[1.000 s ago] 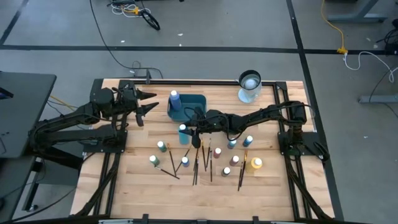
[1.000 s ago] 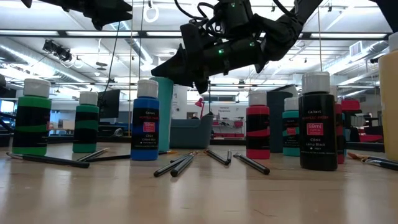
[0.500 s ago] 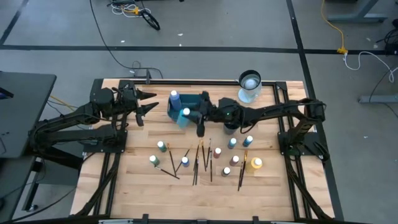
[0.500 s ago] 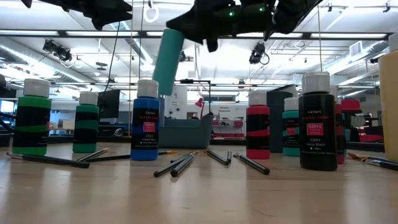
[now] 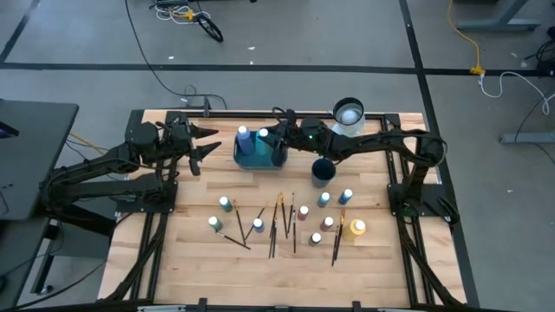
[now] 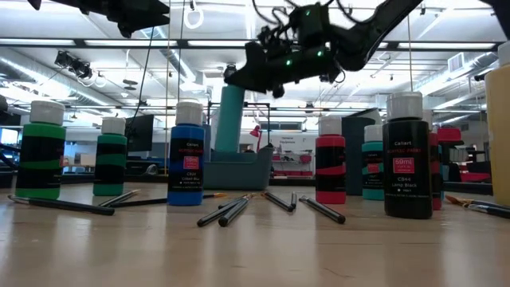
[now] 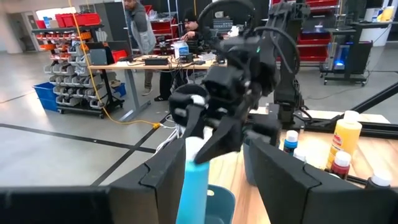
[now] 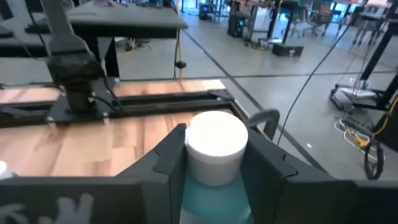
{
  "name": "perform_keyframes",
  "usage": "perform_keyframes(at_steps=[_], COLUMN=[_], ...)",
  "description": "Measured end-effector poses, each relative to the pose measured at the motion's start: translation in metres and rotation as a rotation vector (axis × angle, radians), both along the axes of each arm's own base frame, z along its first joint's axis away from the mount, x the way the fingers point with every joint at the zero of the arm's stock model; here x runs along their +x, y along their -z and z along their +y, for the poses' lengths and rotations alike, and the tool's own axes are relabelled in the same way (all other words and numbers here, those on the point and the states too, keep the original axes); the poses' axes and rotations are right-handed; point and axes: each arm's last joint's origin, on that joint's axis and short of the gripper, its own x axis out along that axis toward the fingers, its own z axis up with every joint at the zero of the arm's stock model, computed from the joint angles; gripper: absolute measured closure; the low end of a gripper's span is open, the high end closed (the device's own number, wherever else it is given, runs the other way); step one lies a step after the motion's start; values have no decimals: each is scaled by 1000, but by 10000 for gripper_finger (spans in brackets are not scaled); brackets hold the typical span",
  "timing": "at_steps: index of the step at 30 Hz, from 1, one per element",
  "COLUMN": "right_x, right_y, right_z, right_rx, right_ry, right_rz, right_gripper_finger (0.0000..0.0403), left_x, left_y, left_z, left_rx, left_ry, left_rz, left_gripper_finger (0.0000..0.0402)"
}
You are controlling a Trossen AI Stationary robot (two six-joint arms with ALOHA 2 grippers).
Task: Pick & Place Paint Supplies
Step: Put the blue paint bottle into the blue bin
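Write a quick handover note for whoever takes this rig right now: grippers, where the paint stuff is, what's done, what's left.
Right gripper: closed on a teal bottle, holding it upright over the teal tray.
Left gripper: open, empty, waiting left of the tray.
Done: one blue bottle stands in the tray.
Left: release the held bottle; then the other bottles and the brushes spread over the front of the table. Dark blue cup stands right of the tray.

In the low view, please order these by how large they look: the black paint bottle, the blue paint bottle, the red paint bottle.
1. black paint bottle: looks largest.
2. blue paint bottle: slightly smaller.
3. red paint bottle: smallest.
The bottles stand at differing distances from the camera, so true sizes may be alike.
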Motion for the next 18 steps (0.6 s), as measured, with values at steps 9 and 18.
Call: perform_keyframes(at_steps=[9,18], right_x=[28,42], right_y=[26,46], right_z=[-16,-33], right_rx=[5,17], right_ry=[13,67], right_rz=[53,107], right_gripper_finger=[282,280], left_x=[0,0], left_y=[0,0], left_z=[0,0], left_rx=[2,4], left_ry=[0,0], left_rz=[0,2], left_gripper_finger=[214,214])
